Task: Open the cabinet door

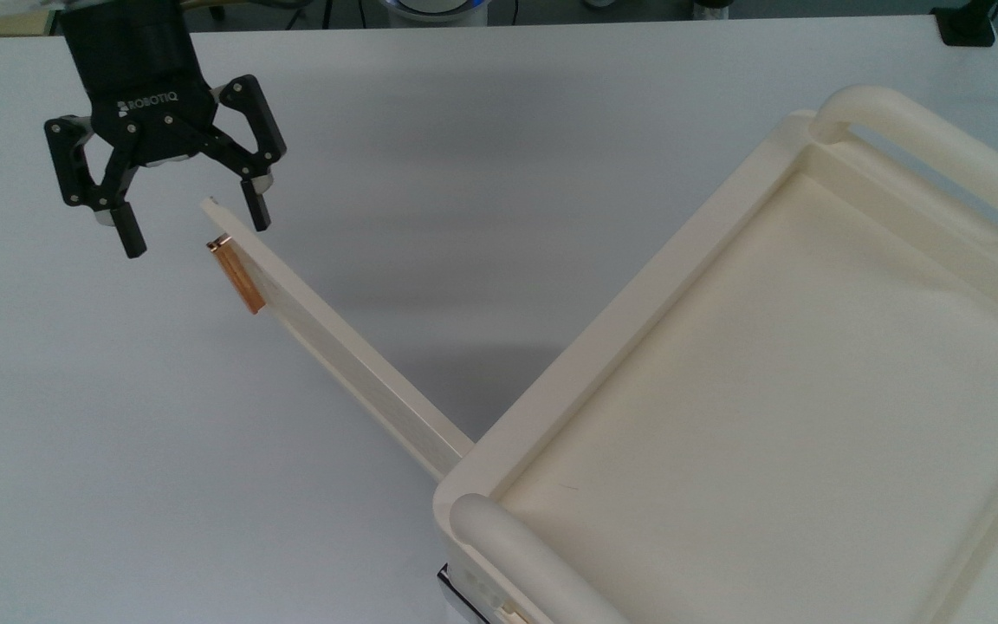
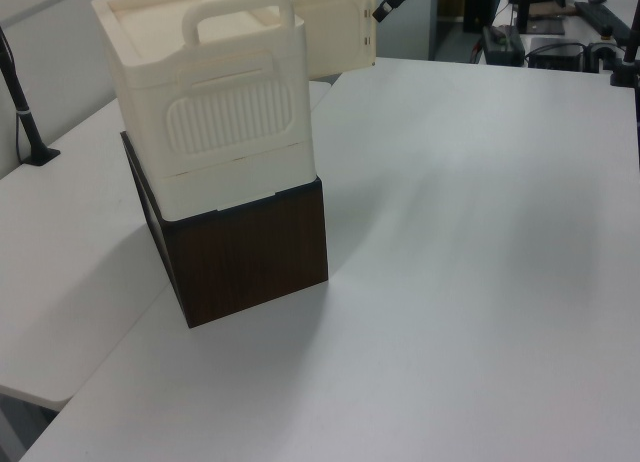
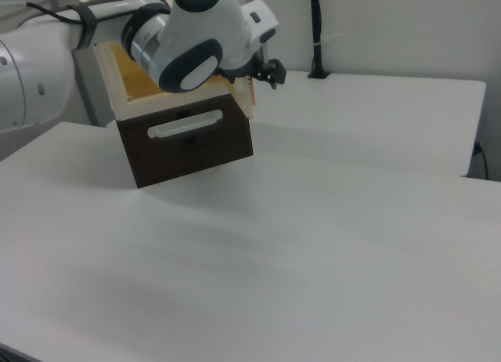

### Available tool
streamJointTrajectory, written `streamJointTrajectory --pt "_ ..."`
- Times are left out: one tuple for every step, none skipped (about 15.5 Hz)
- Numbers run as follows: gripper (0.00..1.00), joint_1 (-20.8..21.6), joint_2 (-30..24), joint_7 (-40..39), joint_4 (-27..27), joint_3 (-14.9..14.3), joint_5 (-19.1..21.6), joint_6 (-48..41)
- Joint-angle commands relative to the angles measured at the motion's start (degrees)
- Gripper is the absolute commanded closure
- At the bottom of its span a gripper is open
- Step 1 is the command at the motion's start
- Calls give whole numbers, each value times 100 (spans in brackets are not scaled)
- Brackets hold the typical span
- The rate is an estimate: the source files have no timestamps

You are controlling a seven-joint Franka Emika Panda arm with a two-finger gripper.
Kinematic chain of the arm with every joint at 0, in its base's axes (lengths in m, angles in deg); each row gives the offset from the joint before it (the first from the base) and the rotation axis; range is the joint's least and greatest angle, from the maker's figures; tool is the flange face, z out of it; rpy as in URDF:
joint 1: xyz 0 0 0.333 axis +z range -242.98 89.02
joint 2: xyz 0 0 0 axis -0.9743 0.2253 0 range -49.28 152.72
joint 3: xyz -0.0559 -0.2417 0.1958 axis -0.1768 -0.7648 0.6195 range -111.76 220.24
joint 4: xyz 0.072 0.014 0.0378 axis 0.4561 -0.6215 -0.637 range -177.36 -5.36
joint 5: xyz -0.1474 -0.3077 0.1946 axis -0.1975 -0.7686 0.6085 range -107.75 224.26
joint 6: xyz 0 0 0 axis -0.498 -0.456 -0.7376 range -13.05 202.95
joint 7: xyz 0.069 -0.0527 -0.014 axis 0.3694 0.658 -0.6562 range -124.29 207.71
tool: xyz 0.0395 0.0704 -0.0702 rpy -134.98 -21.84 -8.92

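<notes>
The cabinet door (image 1: 352,360) stands swung out from the cabinet (image 1: 724,364) (copper handle (image 1: 236,276) near its free edge); the gripper (image 1: 196,230) hangs wide, straddling that edge.

Bright, even overhead light; soft shadows streak the white table (image 1: 551,130).

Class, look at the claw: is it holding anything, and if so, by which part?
Nothing is held. The claw is open, with the cabinet door's free edge between its fingers, unclamped.
</notes>
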Motion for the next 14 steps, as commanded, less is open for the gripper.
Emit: streamJointTrajectory --pt "0 -61 -16 149 96 -14 -126 -18" --pt "0 -122 -112 148 53 -14 -152 -97" --pt "0 -192 -244 148 18 -14 -222 -376" --pt "0 -236 -384 148 -9 -14 -327 -822" --pt "0 -280 -507 166 8 -58 -485 -1262" --pt "0 -289 -639 218 17 -84 -660 -1597" --pt "0 -290 -797 358 0 -85 -932 -1870" --pt "0 -290 -921 577 0 -85 -1213 -2177" --pt "0 -290 -1026 788 17 -93 -1416 -2546" --pt "0 -272 -1114 894 26 -93 -1557 -2906" --pt "0 -237 -1254 904 9 -93 -1698 -3267" --pt "0 -202 -1386 904 -9 -102 -1847 -3636" --pt "0 -80 -1457 904 -9 -154 -1936 -3979" --pt "0 113 -1588 913 -18 -398 -1954 -4322"
